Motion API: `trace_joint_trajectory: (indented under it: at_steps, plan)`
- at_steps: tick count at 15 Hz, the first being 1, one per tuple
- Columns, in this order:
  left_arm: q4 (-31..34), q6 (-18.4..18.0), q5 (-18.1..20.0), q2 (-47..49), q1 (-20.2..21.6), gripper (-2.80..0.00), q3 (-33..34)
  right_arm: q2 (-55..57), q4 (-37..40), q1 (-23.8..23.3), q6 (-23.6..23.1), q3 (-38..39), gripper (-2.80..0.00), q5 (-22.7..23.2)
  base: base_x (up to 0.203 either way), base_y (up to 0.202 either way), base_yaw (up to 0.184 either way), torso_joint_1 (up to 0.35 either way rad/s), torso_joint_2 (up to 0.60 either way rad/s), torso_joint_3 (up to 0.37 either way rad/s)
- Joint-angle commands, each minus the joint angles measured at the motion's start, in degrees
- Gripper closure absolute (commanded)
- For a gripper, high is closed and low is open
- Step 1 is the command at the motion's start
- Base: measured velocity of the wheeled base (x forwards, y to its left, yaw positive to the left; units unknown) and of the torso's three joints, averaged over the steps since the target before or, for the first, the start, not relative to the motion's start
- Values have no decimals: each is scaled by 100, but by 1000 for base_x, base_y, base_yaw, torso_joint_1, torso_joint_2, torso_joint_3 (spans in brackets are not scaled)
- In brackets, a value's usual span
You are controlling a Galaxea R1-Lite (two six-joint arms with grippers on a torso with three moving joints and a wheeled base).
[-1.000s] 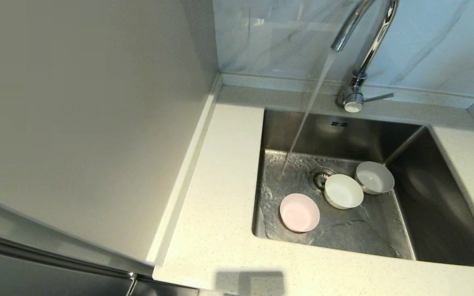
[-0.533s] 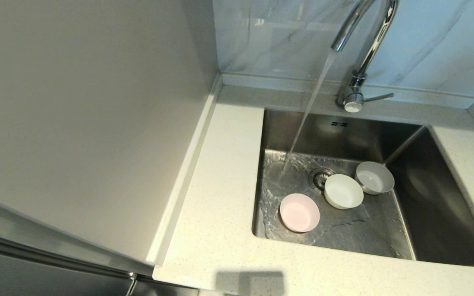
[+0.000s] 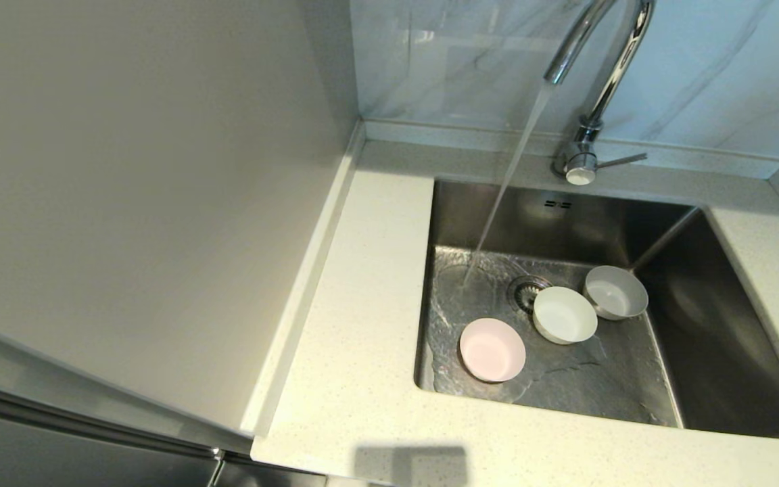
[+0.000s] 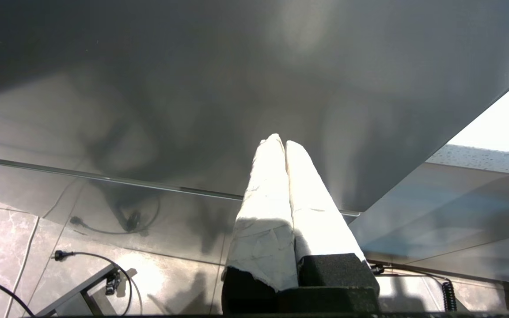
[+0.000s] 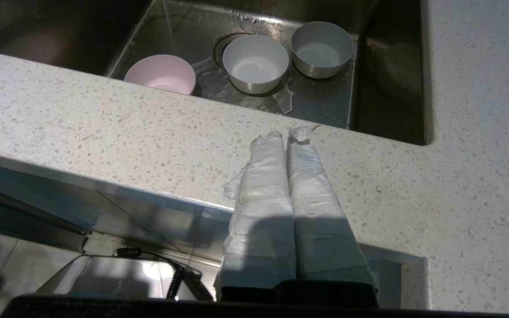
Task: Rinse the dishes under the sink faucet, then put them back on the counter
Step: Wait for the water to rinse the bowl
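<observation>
1. Right gripper [image 5: 287,132] – low, off the counter's [image 3: 362,379] front edge, taped fingers pressed together, holding nothing. It is parked, well short of the sink [image 3: 727,325].
2. Left gripper [image 4: 281,140] – also clamped tight and empty, facing a dark cabinet front, away from the work.
3. Pink bowl [image 3: 491,349] nearest in the sink, then white bowl [image 3: 564,314] beside the drain [image 3: 526,291], grey bowl [image 3: 615,291] just past it; white and grey look to be touching. All upright.
4. Faucet [image 3: 606,61] at the back is running; the stream lands left of the drain, on no bowl.
5. Risks: wet, smooth bowl rims could slip from taped fingers; tight white–grey spacing could get one knocked while the other is grabbed; a bowl holding water could spill on the counter.
6. Versus a second ago: bowls, stream and lever unchanged – only the ripples on the sink floor differ.
</observation>
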State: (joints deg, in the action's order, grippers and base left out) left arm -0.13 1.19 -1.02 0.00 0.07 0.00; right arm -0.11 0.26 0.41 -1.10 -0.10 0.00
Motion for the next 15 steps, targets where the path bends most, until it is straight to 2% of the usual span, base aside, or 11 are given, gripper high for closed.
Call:
trace_joint_trajectory:
  at_steps: [1, 15]
  plan:
    - [-4, 4, -3, -18, 1, 0, 0, 11, 0, 2, -5, 1, 0, 0, 0, 0, 0, 0, 0, 0]
    - [-4, 4, -3, -18, 1, 0, 0, 11, 0, 2, 4, 1, 0, -18, 0, 0, 0, 0, 0, 0]
